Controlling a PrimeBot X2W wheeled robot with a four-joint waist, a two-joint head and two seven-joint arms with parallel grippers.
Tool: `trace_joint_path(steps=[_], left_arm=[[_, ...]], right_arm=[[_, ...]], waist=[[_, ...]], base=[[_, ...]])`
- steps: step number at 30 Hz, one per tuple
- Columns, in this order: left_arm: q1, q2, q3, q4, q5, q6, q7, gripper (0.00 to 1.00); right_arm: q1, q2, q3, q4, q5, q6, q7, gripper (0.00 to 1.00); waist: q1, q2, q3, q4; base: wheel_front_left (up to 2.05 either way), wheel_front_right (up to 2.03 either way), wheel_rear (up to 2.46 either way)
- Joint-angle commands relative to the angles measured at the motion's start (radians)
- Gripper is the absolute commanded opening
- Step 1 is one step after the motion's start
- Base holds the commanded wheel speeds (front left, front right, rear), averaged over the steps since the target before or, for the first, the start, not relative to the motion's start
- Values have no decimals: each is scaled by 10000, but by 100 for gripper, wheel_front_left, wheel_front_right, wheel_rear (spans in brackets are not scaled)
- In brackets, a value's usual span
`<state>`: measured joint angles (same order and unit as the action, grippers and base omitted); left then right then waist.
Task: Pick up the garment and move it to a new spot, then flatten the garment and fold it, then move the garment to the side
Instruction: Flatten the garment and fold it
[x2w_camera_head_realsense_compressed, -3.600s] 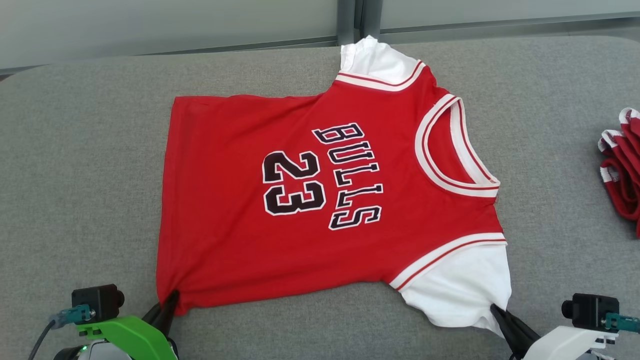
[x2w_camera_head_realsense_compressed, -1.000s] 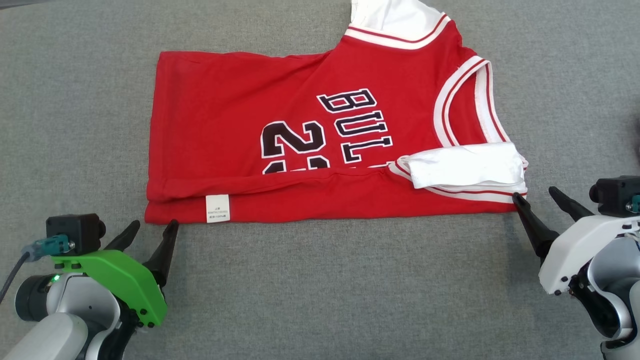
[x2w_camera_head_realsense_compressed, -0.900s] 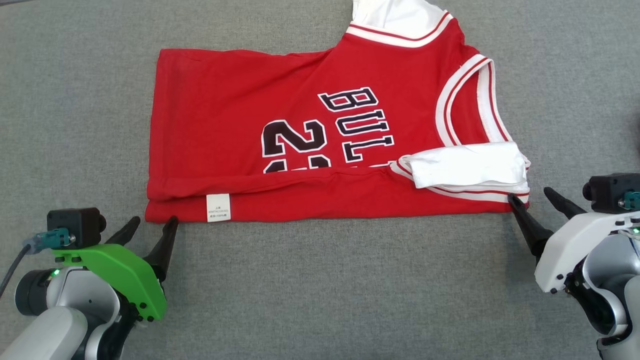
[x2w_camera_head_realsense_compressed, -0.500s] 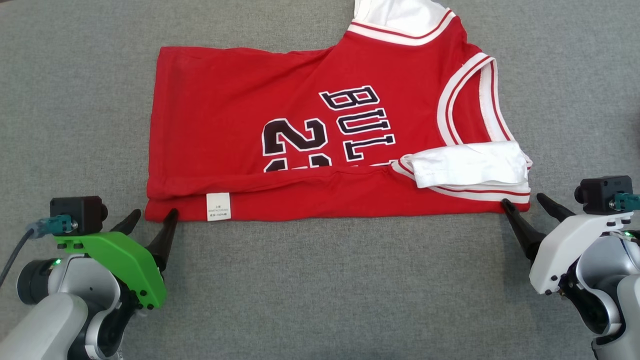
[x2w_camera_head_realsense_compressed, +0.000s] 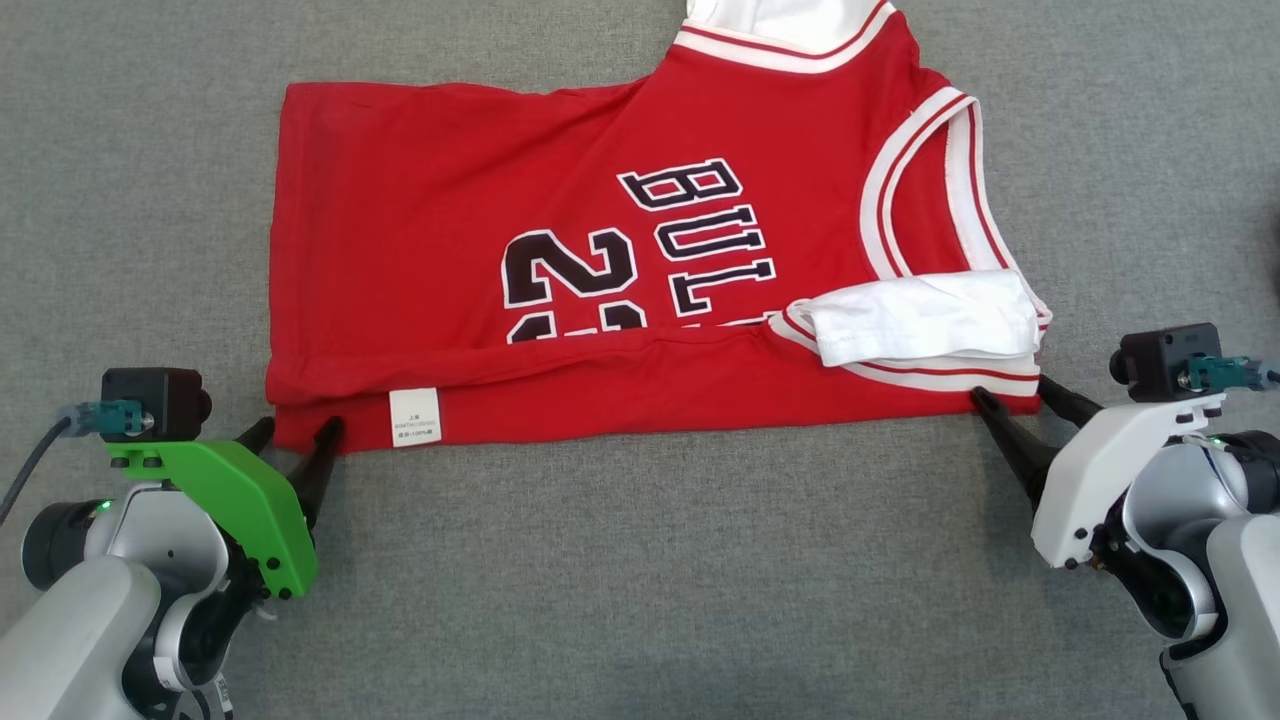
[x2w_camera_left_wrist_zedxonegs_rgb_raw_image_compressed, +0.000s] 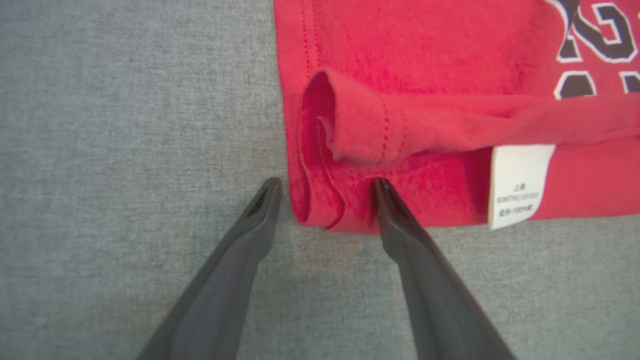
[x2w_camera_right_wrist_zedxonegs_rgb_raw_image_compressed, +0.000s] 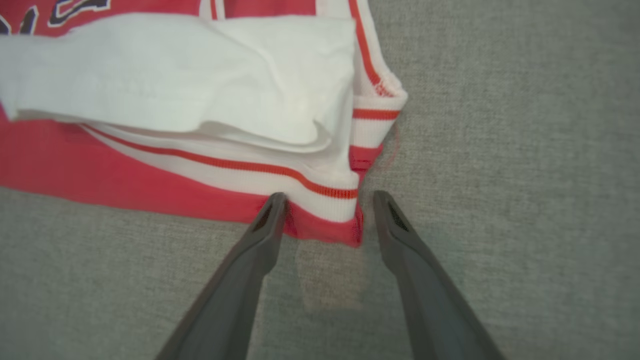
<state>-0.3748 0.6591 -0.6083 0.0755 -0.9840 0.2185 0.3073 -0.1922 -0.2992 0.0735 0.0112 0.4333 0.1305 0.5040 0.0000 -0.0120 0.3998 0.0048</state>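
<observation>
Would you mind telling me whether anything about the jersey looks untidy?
On the jersey, the white sleeve lies rumpled beside the collar, and the hem corner by the left gripper bulges in a loose roll.

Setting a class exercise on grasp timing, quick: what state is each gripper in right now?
Left gripper: open, astride the hem corner of the red Bulls jersey, nothing held.
Right gripper: open, astride its folded shoulder corner, nothing held.

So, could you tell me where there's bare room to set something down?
Bare: the grey surface between the left gripper and right gripper, below the jersey, and left of its hem. Crowded: the jersey's near corners, at the grippers.
</observation>
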Motion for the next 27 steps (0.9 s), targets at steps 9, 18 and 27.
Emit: trace_joint_path(steps=[9, 18, 27], left_arm=[[-239, 508, -133, -369, -293, -337, 907, 0], [-198, 1269, 630, -1617, -1367, -225, 1727, 0], [80, 1874, 1302, -2838, -2485, 16, 2457, 0]], right_arm=[[-544, -270, 353, 33, 1357, 3, 764, 0], [-828, -626, -550, -936, 2976, 3, 2354, 0], [-757, -650, -1524, -1998, 4095, 3, 4966, 0]], waist=[[0, 120, -218, -52], [0, 120, -692, -112], [0, 120, -1065, -187]], base=[[0, 0, 0], [0, 0, 0], [0, 0, 0]])
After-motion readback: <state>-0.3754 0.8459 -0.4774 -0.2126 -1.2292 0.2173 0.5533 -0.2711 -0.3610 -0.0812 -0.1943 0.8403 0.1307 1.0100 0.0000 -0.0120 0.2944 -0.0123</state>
